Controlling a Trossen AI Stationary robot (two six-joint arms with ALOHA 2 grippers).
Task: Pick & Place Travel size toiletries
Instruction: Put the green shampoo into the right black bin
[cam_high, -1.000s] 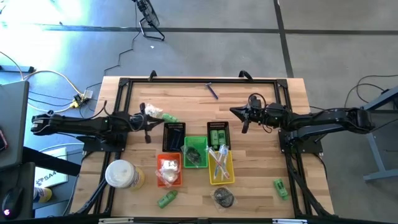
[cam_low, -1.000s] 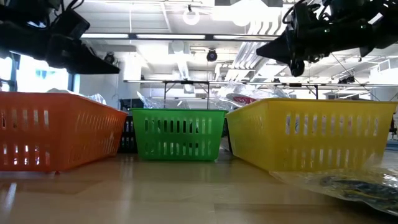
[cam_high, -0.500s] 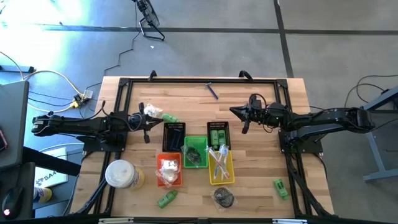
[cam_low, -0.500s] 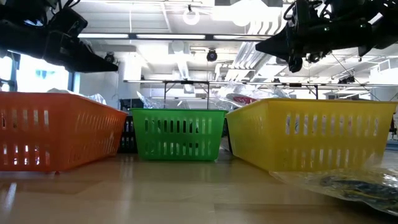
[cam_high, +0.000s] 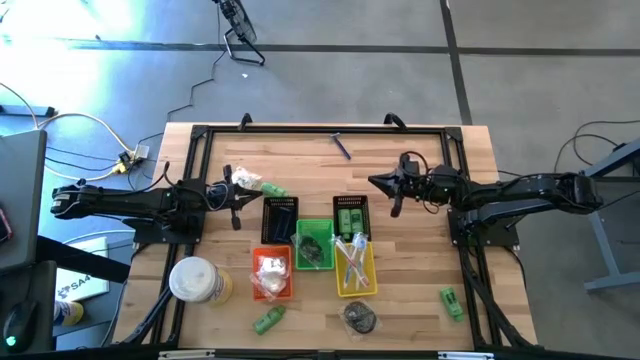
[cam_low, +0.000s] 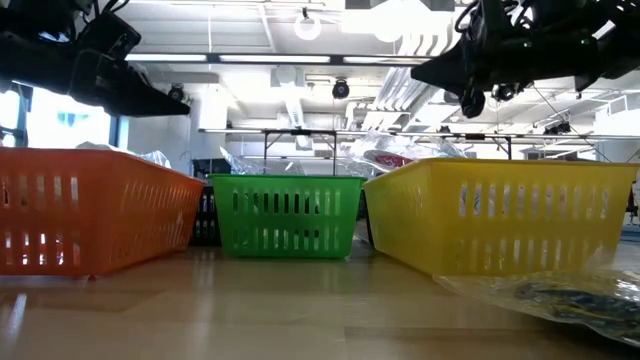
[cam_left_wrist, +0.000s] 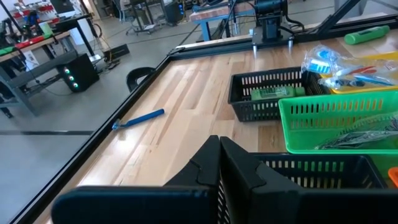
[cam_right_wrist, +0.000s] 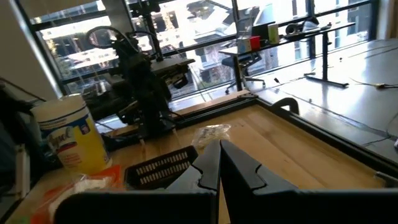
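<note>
The left gripper (cam_high: 238, 195) was held shut and empty beside a clear-wrapped piece (cam_high: 268, 187) left of the black basket (cam_high: 280, 217). Loose toiletries were seen along the near edge: a green tube (cam_high: 267, 320), a crinkled dark packet (cam_high: 360, 317) and a green bottle (cam_high: 451, 302); a blue stick (cam_high: 341, 146) lay at the far edge. All were judged light; wrappers soft and slippery, best pinched mid-body, tubes across the barrel. The right gripper (cam_high: 378, 183) was closed on nothing, beyond the right black basket (cam_high: 351, 216).

Baskets (cam_high: 316, 245) mid-table — both hands (cam_high: 236, 197) (cam_high: 378, 182) aloft, empty.
</note>
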